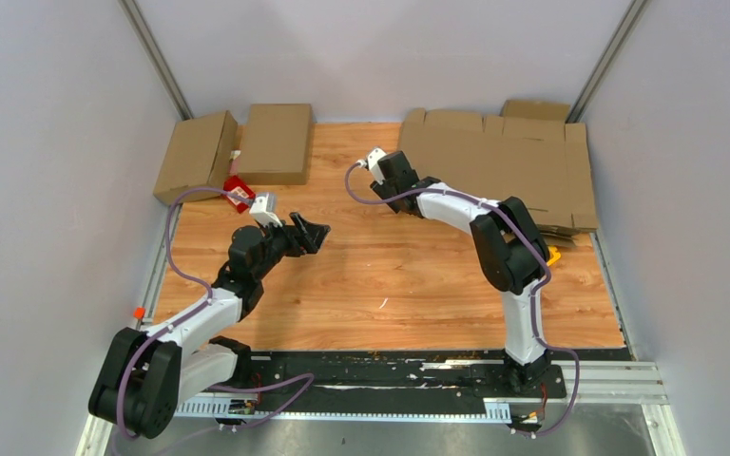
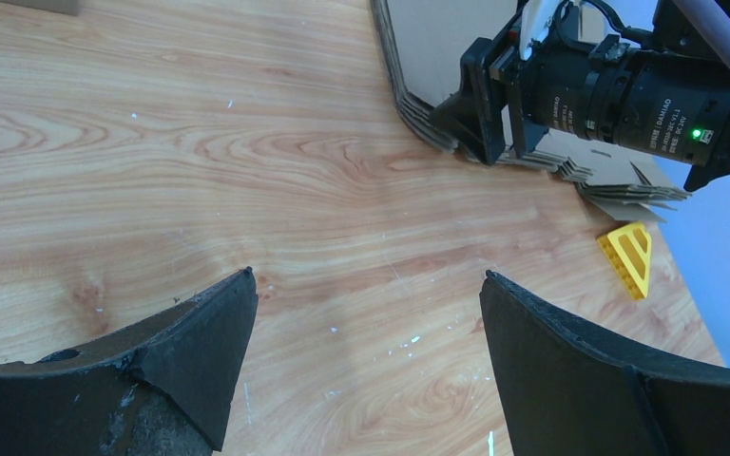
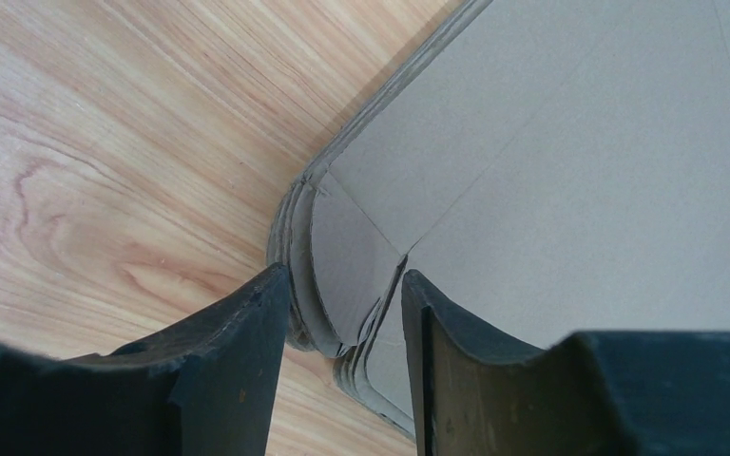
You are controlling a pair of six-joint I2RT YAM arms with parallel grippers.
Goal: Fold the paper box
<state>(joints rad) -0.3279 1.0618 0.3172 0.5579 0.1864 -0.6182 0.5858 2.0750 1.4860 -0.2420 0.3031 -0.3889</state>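
Observation:
A stack of flat brown cardboard box blanks (image 1: 504,161) lies at the back right of the wooden table. My right gripper (image 1: 405,199) is at the stack's near-left corner. In the right wrist view its jaws (image 3: 345,275) are narrowed onto the rounded corner of the top sheets (image 3: 580,171), which fills the gap. One finger presses the stack's edge and the other rests on its face. My left gripper (image 1: 316,233) hovers over bare table left of centre, wide open and empty (image 2: 368,275). The left wrist view shows the right gripper (image 2: 470,119) at the stack's (image 2: 428,47) corner.
Two folded cardboard boxes (image 1: 195,152) (image 1: 276,142) sit at the back left, with a small red object (image 1: 239,190) in front of them. A yellow plastic piece (image 1: 553,255) (image 2: 630,256) lies by the stack's near edge. Grey walls close in both sides.

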